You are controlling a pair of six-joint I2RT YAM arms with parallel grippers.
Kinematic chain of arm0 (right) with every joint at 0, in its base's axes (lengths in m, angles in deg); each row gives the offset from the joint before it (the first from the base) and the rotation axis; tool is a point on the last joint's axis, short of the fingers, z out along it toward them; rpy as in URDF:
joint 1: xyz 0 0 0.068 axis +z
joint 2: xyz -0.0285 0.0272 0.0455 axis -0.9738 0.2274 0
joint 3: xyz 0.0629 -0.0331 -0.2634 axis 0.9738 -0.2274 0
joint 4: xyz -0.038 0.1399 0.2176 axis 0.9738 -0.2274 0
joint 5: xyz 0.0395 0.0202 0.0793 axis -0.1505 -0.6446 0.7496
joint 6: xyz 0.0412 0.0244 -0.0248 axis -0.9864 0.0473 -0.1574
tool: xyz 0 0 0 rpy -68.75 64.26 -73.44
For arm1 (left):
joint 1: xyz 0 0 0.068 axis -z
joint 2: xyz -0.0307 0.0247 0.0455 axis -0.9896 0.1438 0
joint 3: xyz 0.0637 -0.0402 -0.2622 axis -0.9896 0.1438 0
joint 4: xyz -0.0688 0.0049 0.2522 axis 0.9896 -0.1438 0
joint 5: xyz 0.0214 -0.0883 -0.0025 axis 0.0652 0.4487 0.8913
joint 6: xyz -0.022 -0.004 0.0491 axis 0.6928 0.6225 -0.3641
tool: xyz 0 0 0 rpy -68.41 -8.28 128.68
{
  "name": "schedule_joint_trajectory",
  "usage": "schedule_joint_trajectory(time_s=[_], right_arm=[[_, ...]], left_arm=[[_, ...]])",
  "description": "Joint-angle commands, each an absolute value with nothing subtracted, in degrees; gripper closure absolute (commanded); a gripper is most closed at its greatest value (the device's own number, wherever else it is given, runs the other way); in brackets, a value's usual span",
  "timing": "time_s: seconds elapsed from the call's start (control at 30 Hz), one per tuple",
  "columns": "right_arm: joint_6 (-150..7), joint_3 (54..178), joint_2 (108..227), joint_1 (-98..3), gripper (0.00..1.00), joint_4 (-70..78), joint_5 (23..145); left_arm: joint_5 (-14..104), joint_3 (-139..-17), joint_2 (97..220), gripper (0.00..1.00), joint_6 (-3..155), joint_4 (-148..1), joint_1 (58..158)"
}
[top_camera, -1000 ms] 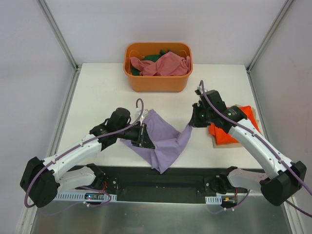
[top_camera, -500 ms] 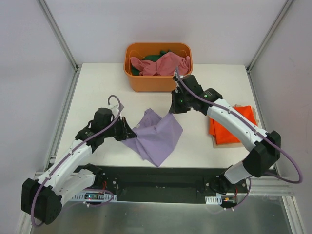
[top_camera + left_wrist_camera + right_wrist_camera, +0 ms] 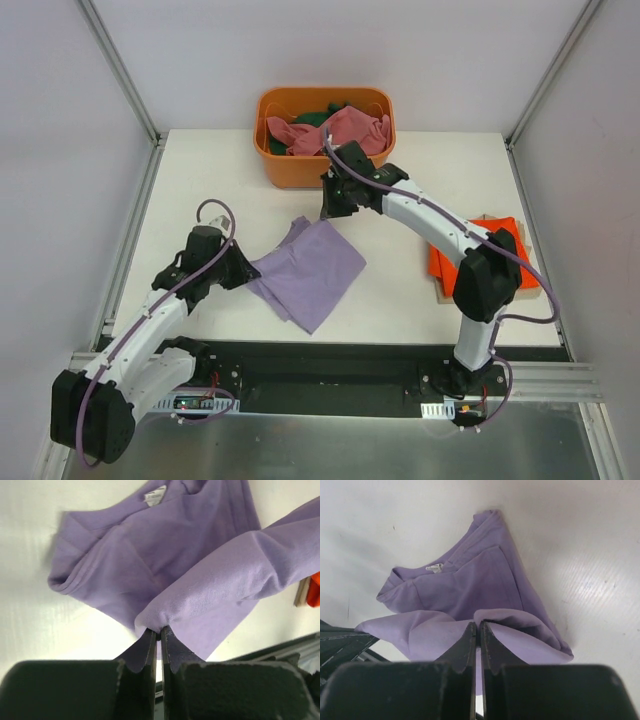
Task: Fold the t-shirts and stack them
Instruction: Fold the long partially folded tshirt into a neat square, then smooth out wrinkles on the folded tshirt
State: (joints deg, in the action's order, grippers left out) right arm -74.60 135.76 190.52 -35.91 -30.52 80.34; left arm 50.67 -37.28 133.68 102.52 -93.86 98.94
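Note:
The lavender-purple t-shirt [image 3: 310, 272] lies partly folded over itself on the white table. My left gripper [image 3: 243, 274] is shut on its left edge [image 3: 159, 626], low over the table. My right gripper [image 3: 328, 213] is shut on its far corner [image 3: 479, 622], just in front of the tub. Both wrist views show the raised layer stretched over the lower layer, whose neck label [image 3: 155, 497] faces up. A folded orange-red t-shirt [image 3: 475, 262] lies at the right on a thin board. Dusty pink [image 3: 335, 132] and dark green [image 3: 312, 118] shirts are bunched in the tub.
The rigid orange plastic tub [image 3: 324, 170] stands at the table's far middle, close behind my right gripper. The black base rail [image 3: 330, 365] runs along the near edge. White walls and metal posts close in the sides.
Both grippers carried the lavender shirt's held edge away and to the left: the right gripper from near the orange-red shirt to in front of the tub, the left one outward. The shirt now lies flatter.

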Motion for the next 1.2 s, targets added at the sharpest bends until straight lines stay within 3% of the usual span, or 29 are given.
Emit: schedule_joint_trajectory(time_s=[0.0,0.17,0.27,0.33,0.4,0.47,0.53,0.67,0.77,0.93,1.17], right_arm=[[-75.5,140.3,194.4,-35.6,0.99,-26.1,79.2],[-74.3,139.1,199.9,-35.7,0.99,-14.0,79.7],[-74.6,142.5,205.7,-35.7,0.91,-12.5,79.1],[-73.7,145.4,208.9,-35.7,0.75,-12.0,78.1],[-71.5,148.3,210.7,-35.8,0.44,-11.7,78.9],[-69.9,149.9,210.8,-35.7,0.17,-13.2,80.7],[-69.0,147.9,208.2,-35.6,0.04,-13.8,81.3],[-67.8,136.1,199.2,-35.5,0.04,-11.9,84.4],[-68.0,126.7,194.0,-35.0,0.04,-9.8,89.8],[-70.3,118.2,194.4,-33.9,0.04,-7.7,92.0],[-74.5,108.0,191.6,-32.3,0.04,-7.5,91.4]], left_arm=[[43.1,-36.6,134.1,1.0,104.7,-94.4,97.6],[34.7,-35.9,136.8,1.0,107.9,-94.5,97.2],[29.0,-36.3,138.7,0.97,108.9,-94.5,97.2],[27.3,-37.1,140.9,0.92,108.5,-94.5,96.9],[26.4,-37.8,142.5,0.78,108.6,-94.6,96.8],[26.7,-38.7,142.6,0.48,108.7,-95.8,96.8],[27.1,-38.6,141.1,0.38,109.7,-96.3,96.8],[29.2,-36.2,137.7,0.19,111.3,-96.2,96.8],[34.6,-34.4,138.6,0.11,110.3,-93.8,96.8],[41.9,-33.1,145.6,0.19,110.7,-86.3,96.8],[40.3,-36.5,155.0,0.48,108.5,-84.0,96.8]])
